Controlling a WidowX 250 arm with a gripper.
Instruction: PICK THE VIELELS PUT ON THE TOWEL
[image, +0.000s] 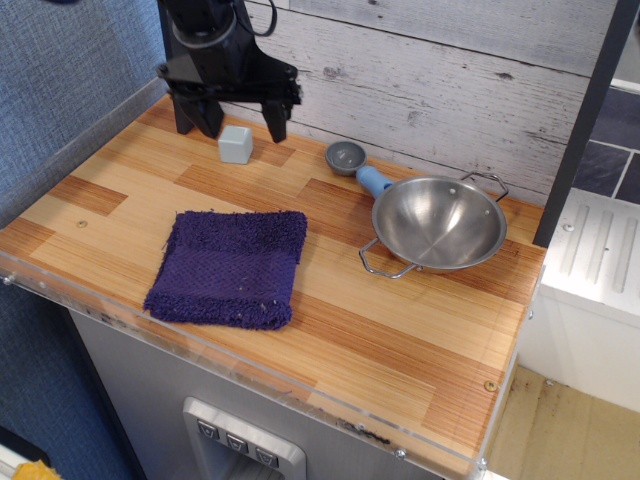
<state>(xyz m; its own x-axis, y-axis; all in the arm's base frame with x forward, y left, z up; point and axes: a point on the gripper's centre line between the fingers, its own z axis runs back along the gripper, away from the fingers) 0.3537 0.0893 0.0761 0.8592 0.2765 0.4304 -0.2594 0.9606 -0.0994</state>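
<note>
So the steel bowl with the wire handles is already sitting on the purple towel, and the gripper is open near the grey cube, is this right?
Not quite. The observation.image view shows the steel bowl on the bare wooden counter, apart from the purple towel, with nothing lying on the towel. The rest holds: the gripper is open near the grey cube.

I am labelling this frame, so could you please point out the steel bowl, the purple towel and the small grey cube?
steel bowl (437, 222): observation image, inner bottom of the bowl.
purple towel (230, 266): observation image, middle of the cloth.
small grey cube (235, 145): observation image, its front face.
</note>
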